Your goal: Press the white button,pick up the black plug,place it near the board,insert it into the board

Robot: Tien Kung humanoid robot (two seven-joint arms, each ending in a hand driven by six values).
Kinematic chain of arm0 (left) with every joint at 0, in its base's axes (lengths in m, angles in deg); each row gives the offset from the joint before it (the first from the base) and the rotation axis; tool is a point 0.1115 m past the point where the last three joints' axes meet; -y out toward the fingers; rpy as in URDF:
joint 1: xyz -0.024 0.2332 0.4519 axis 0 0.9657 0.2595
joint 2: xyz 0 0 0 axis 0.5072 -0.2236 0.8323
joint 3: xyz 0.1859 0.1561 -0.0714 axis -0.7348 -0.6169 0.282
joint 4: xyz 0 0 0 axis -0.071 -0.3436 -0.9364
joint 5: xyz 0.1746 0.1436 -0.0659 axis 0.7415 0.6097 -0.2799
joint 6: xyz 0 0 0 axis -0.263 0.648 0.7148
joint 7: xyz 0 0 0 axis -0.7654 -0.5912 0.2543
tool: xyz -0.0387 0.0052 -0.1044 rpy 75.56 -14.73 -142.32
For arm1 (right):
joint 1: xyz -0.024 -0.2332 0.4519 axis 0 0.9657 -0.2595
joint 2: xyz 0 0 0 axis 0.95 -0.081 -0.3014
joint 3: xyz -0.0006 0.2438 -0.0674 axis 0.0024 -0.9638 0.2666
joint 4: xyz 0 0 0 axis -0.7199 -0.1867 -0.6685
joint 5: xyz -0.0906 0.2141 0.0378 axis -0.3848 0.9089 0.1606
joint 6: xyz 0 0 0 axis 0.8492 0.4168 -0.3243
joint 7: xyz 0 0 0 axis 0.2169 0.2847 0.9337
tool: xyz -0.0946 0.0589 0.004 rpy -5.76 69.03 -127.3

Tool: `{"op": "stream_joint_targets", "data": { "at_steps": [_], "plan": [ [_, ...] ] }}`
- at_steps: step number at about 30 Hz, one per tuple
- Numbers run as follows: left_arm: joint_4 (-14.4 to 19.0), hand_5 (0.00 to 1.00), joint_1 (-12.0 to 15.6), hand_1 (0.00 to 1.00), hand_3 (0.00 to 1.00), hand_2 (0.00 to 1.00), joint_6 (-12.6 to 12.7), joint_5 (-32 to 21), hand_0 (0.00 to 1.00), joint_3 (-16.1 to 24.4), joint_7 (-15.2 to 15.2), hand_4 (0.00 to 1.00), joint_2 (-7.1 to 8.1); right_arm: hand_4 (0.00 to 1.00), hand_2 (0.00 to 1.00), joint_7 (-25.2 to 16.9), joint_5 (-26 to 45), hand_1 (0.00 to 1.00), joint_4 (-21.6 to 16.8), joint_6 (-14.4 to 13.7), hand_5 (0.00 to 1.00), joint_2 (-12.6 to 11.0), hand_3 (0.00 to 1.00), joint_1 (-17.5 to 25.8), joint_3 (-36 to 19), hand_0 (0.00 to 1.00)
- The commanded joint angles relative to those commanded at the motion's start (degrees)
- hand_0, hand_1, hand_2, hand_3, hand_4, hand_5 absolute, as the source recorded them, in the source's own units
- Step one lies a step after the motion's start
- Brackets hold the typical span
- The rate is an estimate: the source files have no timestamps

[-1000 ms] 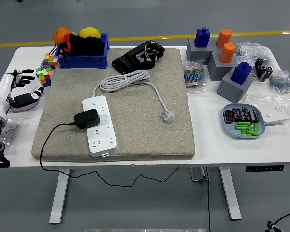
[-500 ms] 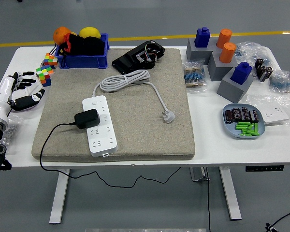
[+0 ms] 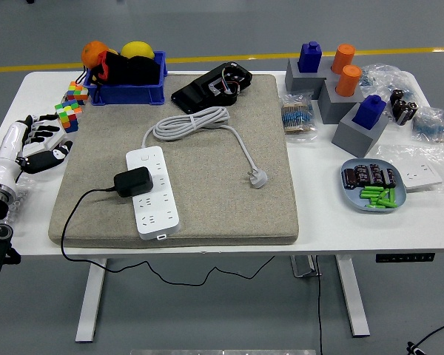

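A white power strip (image 3: pixel 154 191) lies on the grey mat (image 3: pixel 207 155), running from upper left to lower right. A black plug (image 3: pixel 132 181) sits on the strip's middle left, and its black cord (image 3: pixel 78 211) trails off the mat's left edge and under the table. The strip's white cable (image 3: pixel 192 122) is coiled behind it and ends in a white plug (image 3: pixel 258 177). My left hand (image 3: pixel 38 144) hovers over the table's left edge, left of the mat, fingers spread and empty. The right hand is out of view.
A blue bin (image 3: pixel 126 78) with fruit and colour cubes (image 3: pixel 72 103) stand at the back left. A black device (image 3: pixel 213 85) lies at the mat's back. Grey blocks with blue and orange pegs (image 3: pixel 340 89), bags, and a blue plate (image 3: pixel 373 186) of parts fill the right.
My left hand has drifted slightly down and to the right over the table's left edge. Nothing else has moved.
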Motion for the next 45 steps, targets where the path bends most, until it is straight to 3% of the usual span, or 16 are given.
{"op": "stream_joint_targets", "data": {
  "at_steps": [45],
  "plan": [
    [0.55, 0.087, 0.67, 0.701, 0.709, 0.664, -0.12, 0.03, 0.713, 0.38, -0.05, 0.727, -0.46, 0.721, 0.684, 0.09, -0.54, 0.700, 0.49, -0.05, 0.431, 0.29, 0.612, -0.47, -0.32, 0.719]
  ]
}}
